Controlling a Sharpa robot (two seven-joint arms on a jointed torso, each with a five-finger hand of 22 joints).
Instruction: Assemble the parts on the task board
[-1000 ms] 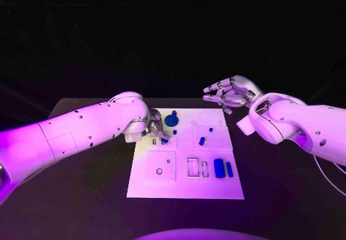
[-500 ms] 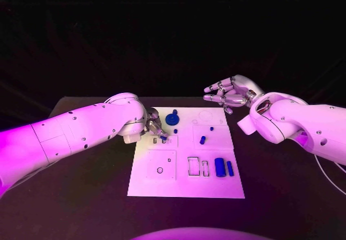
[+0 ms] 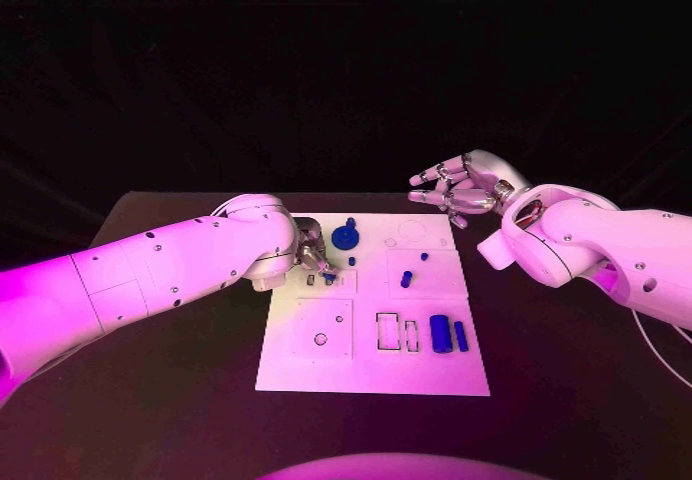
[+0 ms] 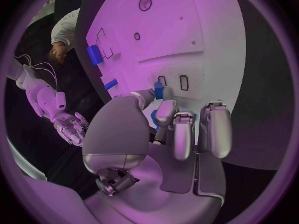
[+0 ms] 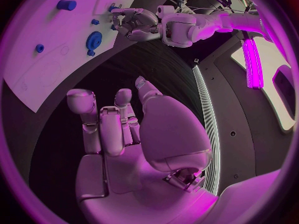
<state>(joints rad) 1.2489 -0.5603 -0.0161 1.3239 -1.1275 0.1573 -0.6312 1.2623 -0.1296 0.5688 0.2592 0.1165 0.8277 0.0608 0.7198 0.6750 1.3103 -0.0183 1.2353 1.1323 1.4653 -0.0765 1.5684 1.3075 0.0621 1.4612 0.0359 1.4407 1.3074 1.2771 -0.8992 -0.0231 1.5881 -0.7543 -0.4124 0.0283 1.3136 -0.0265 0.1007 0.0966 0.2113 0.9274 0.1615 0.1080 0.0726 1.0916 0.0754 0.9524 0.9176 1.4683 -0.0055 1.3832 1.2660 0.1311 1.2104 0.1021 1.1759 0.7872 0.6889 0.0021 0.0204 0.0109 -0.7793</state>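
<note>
The white task board (image 3: 433, 372) lies mid-table. My left hand (image 3: 312, 256) is low over its far left part and pinches a small blue part (image 4: 158, 90) between thumb and a finger, right above two small slots (image 4: 184, 82). A blue gear (image 3: 345, 238) stands beside that hand. Two small blue pegs (image 3: 407, 277) sit in the far right panel. A blue block (image 3: 438, 333) and a thinner blue bar (image 3: 459, 336) lie at the right, next to two rectangular slots (image 3: 387, 332). My right hand (image 3: 459, 190) hangs raised beyond the board's far right corner, fingers apart, holding nothing.
The black table (image 3: 173, 370) surrounds the board on all sides. A round hole (image 3: 319, 341) marks the near left panel. From the right wrist, my right hand (image 5: 124, 129), the left hand (image 5: 134, 22) and the gear (image 5: 94, 39) are seen.
The left hand stays over the small slots with the blue part, shifting only slightly. The right hand has held its raised pose.
</note>
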